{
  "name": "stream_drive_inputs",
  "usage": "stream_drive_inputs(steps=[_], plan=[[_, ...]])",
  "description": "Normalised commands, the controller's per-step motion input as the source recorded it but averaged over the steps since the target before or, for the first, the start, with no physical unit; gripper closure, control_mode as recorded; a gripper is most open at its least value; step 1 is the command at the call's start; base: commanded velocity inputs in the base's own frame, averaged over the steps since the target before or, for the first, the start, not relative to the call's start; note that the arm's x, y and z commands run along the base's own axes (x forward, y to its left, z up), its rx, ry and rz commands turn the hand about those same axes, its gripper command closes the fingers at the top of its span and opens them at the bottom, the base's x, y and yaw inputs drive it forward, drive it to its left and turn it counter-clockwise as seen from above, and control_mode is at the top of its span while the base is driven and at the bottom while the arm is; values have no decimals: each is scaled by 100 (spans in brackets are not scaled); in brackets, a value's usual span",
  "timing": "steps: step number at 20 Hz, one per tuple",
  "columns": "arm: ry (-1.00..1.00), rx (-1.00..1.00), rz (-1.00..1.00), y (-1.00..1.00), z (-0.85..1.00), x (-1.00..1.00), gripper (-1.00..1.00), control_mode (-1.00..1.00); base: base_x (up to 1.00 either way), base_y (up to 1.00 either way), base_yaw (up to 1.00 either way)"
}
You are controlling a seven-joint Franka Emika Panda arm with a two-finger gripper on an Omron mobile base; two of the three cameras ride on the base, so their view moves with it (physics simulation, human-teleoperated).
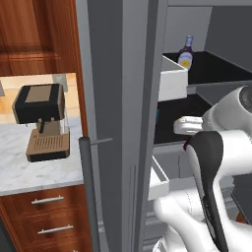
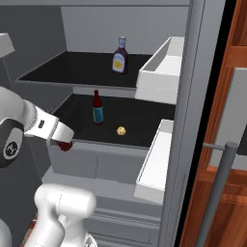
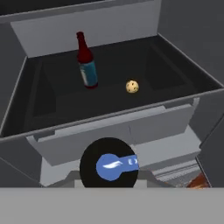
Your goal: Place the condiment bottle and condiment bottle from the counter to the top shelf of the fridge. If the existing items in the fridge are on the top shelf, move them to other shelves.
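— How far along is it?
— One condiment bottle [image 2: 120,55] stands on the fridge's top shelf [image 2: 72,72]. A second bottle [image 2: 98,108] sits a shelf lower, beside a small ball [image 2: 121,130].
— And the hand [image 2: 64,144]?
— Near that lower shelf; whether it's clenched, I can't tell.

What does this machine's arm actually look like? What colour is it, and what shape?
The arm is built of smooth, rounded, glossy white shells that bulge like fat tubes. Between them sit dark, near-black joint sections; one runs as a long black band down a link in the left base view. Its wrist ends in a white, boxier piece with a small dark mark on its side. No loose cables show.
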Motion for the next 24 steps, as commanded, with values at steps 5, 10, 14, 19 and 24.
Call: stream_drive_inputs(steps=[5,10,14,19,24], plan=[[-48,5,21,0,100,22,100,-100,0,0,0],[-46,3,22,0,100,49,100,-100,0,0,0],[-23,0,11,1,89,100,100,-100,0,0,0],[-3,-1,11,17,39,100,100,-100,0,0,0],[19,-13,8,27,0,100,100,-100,0,0,0]])
